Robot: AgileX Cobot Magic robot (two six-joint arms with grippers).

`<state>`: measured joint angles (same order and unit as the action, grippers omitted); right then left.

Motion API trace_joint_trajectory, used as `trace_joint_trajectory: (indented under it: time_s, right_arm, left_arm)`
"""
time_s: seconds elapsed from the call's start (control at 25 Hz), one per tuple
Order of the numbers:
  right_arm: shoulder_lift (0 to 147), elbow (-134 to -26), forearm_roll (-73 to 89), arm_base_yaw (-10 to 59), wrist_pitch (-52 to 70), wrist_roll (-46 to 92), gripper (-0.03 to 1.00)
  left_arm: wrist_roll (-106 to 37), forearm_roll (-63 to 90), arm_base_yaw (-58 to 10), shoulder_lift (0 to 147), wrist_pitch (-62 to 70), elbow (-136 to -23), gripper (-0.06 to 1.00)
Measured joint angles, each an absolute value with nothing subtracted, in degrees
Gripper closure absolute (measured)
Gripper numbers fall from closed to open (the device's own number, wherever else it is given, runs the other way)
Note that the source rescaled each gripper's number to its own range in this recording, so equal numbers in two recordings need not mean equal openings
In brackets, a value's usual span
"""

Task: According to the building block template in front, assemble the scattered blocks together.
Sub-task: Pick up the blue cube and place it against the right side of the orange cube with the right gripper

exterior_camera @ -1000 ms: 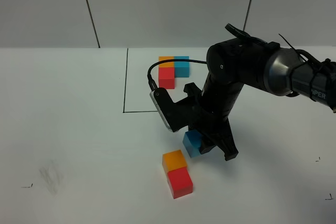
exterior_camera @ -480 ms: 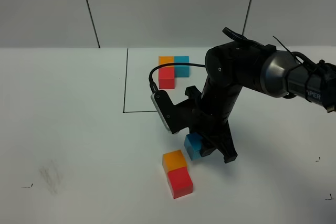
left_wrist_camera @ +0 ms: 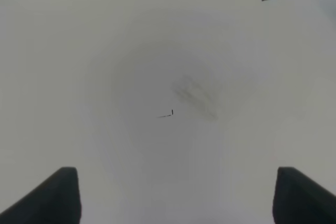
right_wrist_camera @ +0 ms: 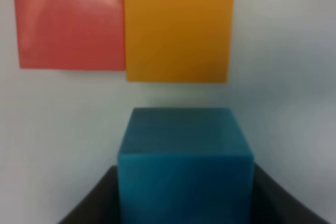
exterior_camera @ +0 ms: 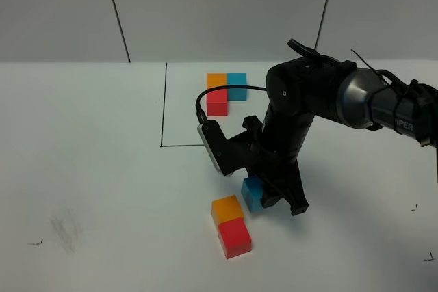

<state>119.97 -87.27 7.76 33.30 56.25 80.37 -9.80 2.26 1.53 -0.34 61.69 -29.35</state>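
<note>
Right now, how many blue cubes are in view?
2. One blue cube sits inside the black-framed template; the other is held by the right end effector, near the loose orange cube. The arm could hide others.

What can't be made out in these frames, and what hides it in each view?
- Exterior high: the right arm covers much of the blue cube; whether it rests on the table is unclear.
- Exterior high: the arm interrupts the lower line of the template frame; its right side is unseen.
- Right wrist: soft focus; the fingers of the right gripper are cut by the edge.
- Left wrist: only the tips of the left gripper show, no blocks.
</note>
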Motion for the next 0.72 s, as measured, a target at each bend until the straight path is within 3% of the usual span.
trace_joint_trajectory:
  time_s: [0.72]
  right_arm:
    - [121.80, -87.27, 8.71, 33.30, 56.20, 79.97, 0.96]
  left_arm:
    - [-9.80, 2.26, 1.53, -0.34, 61.69, -29.35, -0.04]
